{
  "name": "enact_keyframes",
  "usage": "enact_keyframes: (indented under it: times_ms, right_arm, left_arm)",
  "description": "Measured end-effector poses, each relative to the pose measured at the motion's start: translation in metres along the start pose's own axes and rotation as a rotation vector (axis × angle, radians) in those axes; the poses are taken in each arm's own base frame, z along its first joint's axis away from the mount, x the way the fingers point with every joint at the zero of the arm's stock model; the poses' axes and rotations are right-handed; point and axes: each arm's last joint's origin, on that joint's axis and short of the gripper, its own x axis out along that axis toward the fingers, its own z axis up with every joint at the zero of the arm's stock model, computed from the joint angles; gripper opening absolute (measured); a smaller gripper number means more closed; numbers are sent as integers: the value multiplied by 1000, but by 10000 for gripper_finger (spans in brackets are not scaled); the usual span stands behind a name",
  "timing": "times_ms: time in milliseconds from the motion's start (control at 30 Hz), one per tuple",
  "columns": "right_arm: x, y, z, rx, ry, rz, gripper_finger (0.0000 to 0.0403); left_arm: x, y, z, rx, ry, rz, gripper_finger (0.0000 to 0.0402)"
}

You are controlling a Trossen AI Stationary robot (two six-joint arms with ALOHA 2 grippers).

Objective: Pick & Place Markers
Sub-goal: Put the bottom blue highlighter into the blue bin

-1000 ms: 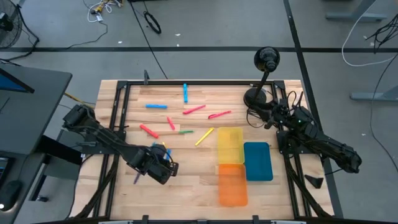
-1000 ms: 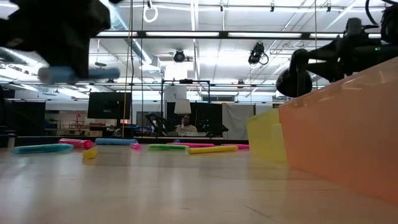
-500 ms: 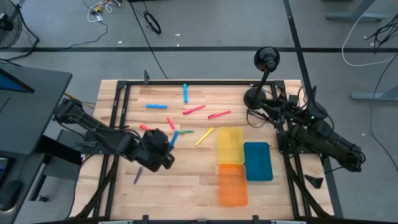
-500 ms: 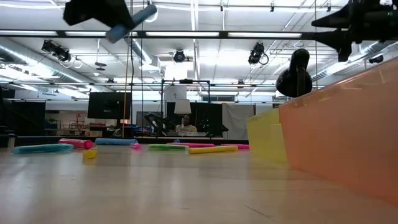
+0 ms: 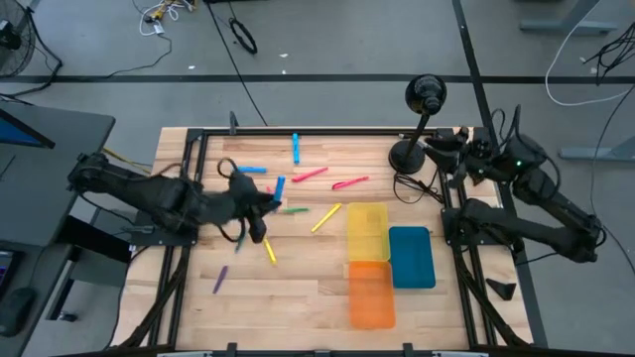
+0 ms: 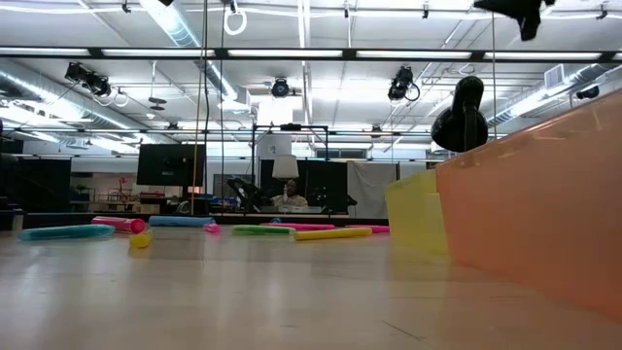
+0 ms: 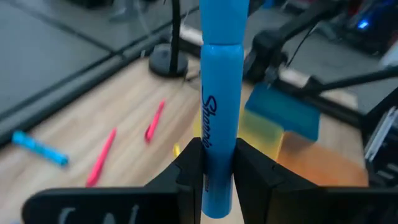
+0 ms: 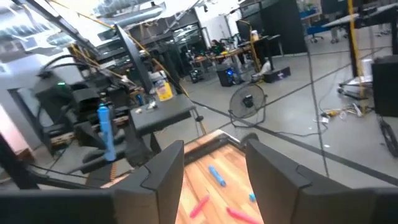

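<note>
While raised above table, left tool (image 7: 217,165) clamps blue marker (image 7: 221,93) upright between fingers.

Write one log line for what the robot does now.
left end effector: shut on blue marker, raised over table | right end effector: open, empty

bare wood (image 5: 288,297) nearside, trays (image 5: 382,260) and scattered markers (image 5: 298,188) perhaps obstructing

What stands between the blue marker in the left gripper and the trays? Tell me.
Only two markers lying flat. The left gripper holds the blue marker upright above the table, and a green and a yellow marker lie flat on the wood between it and the yellow tray.
</note>
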Motion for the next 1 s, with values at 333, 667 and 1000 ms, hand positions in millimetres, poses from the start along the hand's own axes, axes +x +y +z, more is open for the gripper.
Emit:
enact_keyframes:
  times_ms: [333, 667, 1000]
  right_arm:
    - [34, 24, 41, -9, 46, 119, 176]
    - [70, 50, 48, -75, 29, 271, 176]
    - [97, 70, 36, -53, -2, 228, 176]
  left_arm:
    - [7, 18, 39, 69, -170, -178, 68]
    - [15, 37, 65, 84, -297, -359, 68]
    - [16, 40, 70, 85, -321, -417, 68]
